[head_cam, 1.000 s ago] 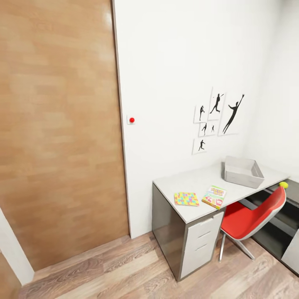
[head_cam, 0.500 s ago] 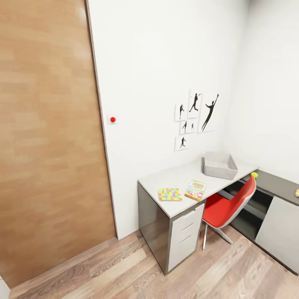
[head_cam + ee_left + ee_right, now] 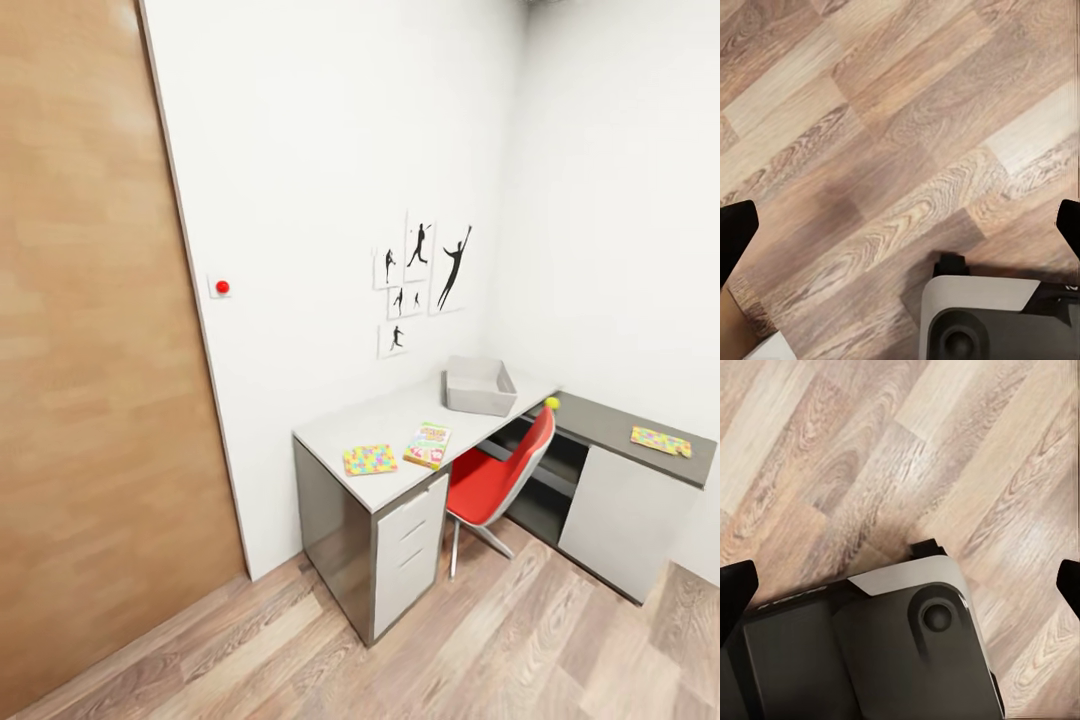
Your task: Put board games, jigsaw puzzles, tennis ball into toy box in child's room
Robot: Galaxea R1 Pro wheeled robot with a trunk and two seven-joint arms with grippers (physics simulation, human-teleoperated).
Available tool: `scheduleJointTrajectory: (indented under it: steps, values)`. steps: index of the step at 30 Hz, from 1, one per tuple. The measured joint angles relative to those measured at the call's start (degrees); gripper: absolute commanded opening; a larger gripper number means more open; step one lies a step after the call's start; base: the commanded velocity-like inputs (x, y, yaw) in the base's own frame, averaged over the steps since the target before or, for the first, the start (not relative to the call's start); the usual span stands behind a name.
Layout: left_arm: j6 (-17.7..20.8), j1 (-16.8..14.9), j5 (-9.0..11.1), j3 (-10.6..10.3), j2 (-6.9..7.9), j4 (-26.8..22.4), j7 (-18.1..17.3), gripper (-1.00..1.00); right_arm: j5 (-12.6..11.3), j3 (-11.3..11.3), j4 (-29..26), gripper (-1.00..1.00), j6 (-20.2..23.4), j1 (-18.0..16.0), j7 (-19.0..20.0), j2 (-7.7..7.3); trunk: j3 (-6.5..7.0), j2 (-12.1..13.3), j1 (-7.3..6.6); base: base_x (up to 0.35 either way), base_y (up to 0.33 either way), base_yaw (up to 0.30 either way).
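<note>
- Left gripper (image 3: 900, 225) hung with fingers wide apart, holding nothing, over plank floor (image 3: 870, 112).
- Right gripper (image 3: 900, 585) likewise spread and empty, above the robot's base (image 3: 870, 645).
- On the table (image 3: 400, 412): toy box (image 3: 479, 386), board game (image 3: 428, 445), puzzle (image 3: 369, 459); tennis ball (image 3: 552, 403) and second puzzle (image 3: 661, 440) farther along.
- Red chair (image 3: 495, 480) stood tucked against the table.

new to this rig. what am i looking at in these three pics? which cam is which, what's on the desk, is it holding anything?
It is a simulated wheeled robot with two arms. The big picture is its head camera, looking into a child's room. On the table lie a jigsaw puzzle, a board game and the grey toy box. A tennis ball peeks out behind the red chair, and a second puzzle lies on the dark lower section.

The other two pictures come from cameras at each wrist, pointing down at the wood floor and parts of the robot's base. The left gripper and right gripper show black fingertips wide apart at the picture edges: both open, holding nothing.
</note>
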Motion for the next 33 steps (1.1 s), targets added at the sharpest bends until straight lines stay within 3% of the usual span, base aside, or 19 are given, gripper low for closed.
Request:
scheduleJointTrajectory:
  steps: [33]
  values:
    - [0.05, 0.01, 0.01, 0.13, -0.06, 0.00, 0.04, 1.00, 0.00, -0.04, 0.00, 1.00, 0.00, 0.00, -0.05, 0.00, -0.68, 0.00, 0.00, -0.001, 0.000, -0.274]
